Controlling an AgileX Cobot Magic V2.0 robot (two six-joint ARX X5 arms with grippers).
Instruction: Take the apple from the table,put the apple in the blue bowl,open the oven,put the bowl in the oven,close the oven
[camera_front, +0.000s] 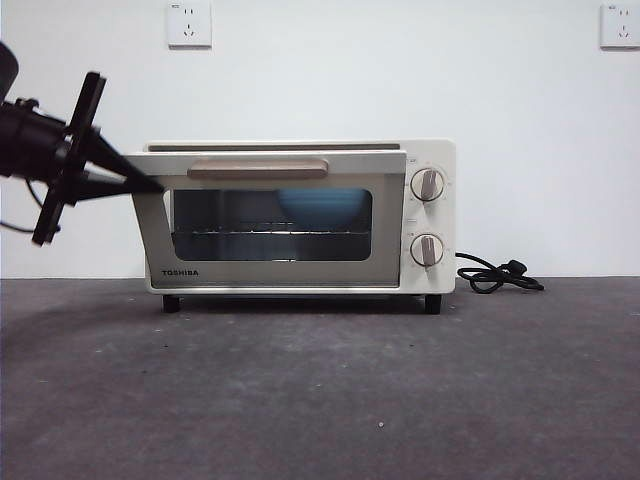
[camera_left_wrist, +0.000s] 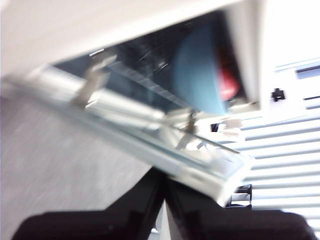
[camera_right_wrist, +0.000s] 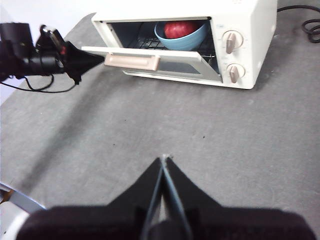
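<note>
The cream oven (camera_front: 430, 290) stands at the back of the table (camera_front: 320, 400) with its glass door (camera_front: 270, 225) partly open and tilted outward. Inside on the rack sits the blue bowl (camera_right_wrist: 182, 39) with the red apple (camera_right_wrist: 179, 28) in it; the bowl (camera_front: 322, 205) shows through the glass. My left gripper (camera_front: 150, 185) comes in from the left, shut, its tip against the door's upper left corner beside the beige handle (camera_front: 257, 168). In its own view the left gripper (camera_left_wrist: 162, 180) meets the door edge, with bowl (camera_left_wrist: 197, 75) and apple (camera_left_wrist: 227, 85) beyond. My right gripper (camera_right_wrist: 163, 160) is shut, over bare table well before the oven.
A black power cord (camera_front: 495, 275) lies coiled on the table to the right of the oven. Two round knobs (camera_front: 427, 185) are on the oven's right panel. Two wall sockets (camera_front: 189, 22) are on the white wall behind.
</note>
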